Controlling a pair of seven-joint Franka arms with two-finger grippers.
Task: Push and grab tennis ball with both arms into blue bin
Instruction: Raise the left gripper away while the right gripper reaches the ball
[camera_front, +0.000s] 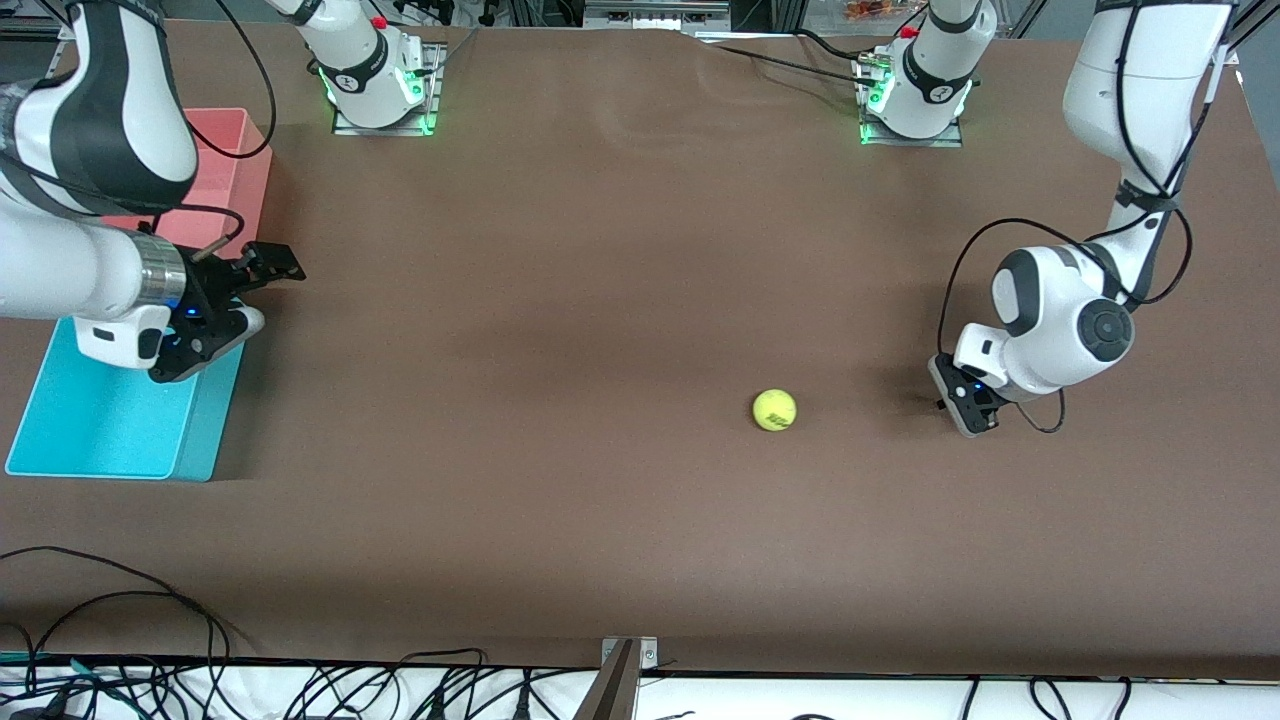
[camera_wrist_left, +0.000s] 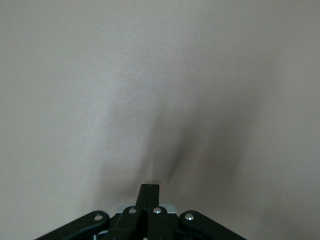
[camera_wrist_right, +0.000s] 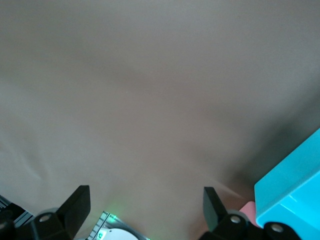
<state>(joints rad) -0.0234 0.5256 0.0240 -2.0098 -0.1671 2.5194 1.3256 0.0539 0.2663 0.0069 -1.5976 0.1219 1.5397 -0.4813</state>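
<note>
The tennis ball lies on the brown table, nearer the left arm's end. My left gripper is low over the table beside the ball, toward the left arm's end and apart from it. In the left wrist view its fingers are shut on nothing, and the ball is out of that view. The blue bin stands at the right arm's end. My right gripper hovers open and empty over the bin's edge. In the right wrist view the bin's corner shows.
A pink bin stands next to the blue bin, farther from the front camera. The arm bases stand along the table's edge farthest from the front camera. Cables lie along the edge nearest it.
</note>
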